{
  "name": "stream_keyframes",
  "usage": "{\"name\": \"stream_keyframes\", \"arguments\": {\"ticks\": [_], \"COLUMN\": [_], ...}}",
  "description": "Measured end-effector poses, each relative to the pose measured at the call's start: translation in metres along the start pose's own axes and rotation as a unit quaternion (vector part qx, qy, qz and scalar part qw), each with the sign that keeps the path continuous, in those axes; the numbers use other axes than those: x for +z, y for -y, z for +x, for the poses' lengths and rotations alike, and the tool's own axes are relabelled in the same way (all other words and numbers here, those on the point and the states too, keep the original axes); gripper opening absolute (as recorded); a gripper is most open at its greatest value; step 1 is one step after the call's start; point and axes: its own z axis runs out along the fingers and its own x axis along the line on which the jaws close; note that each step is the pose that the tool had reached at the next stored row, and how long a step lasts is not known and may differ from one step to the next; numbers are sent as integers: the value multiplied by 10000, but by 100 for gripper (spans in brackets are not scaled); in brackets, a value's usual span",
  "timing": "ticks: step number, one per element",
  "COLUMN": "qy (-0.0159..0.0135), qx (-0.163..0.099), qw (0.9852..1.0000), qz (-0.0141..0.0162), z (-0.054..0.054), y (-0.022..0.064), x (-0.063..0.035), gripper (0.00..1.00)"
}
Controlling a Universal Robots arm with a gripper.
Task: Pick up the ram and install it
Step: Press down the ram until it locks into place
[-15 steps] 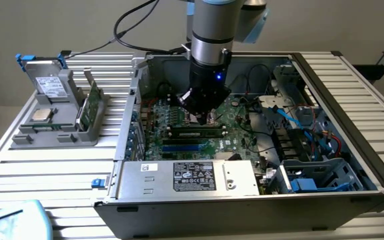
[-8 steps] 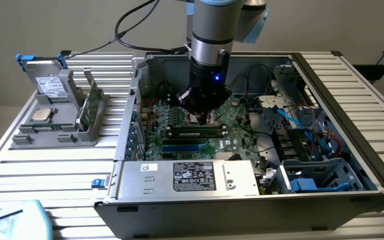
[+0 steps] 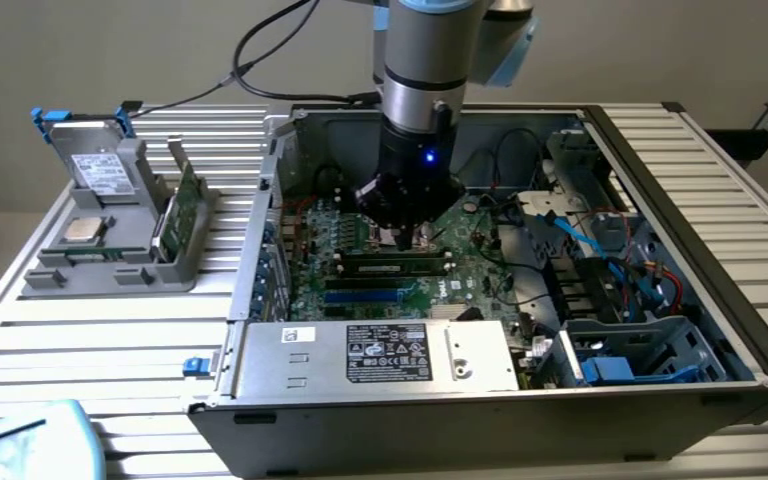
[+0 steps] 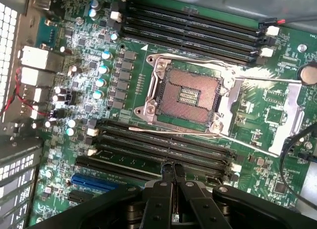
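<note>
Exterior view puts the hand [image 3: 402, 232] low inside the open case [image 3: 704, 180], over the motherboard [image 3: 478, 235], just above a ram [image 3: 391, 266] lying seated in a slot. Another stick stands in the holder [image 3: 117, 262] on the table [image 3: 77, 340] to the left. Wrist view shows its fingers [image 4: 166, 182] pinched together, holding nothing I can see. Risk, as I judge it: pressing off-centre could leave the stick half latched or strain the slot, and the open socket [image 4: 187, 96] nearby has fragile pins.

Arm [image 3: 424, 60] cut off by frame edge.
</note>
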Motion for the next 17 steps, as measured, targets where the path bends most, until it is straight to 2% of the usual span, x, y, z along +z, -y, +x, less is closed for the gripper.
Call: {"name": "stream_keyframes", "arguments": {"ticks": [4, 9, 14, 17], "qy": [0, -1, -1, 0], "qx": [298, 656, 1017, 1226], "qw": [9996, 9978, 9948, 9924], "qz": [-10, -23, -36, -43], "z": [0, -1, -1, -1], "y": [0, 0, 0, -1], "x": [6, 13, 20, 23], "gripper": [11, 11, 11, 11]}}
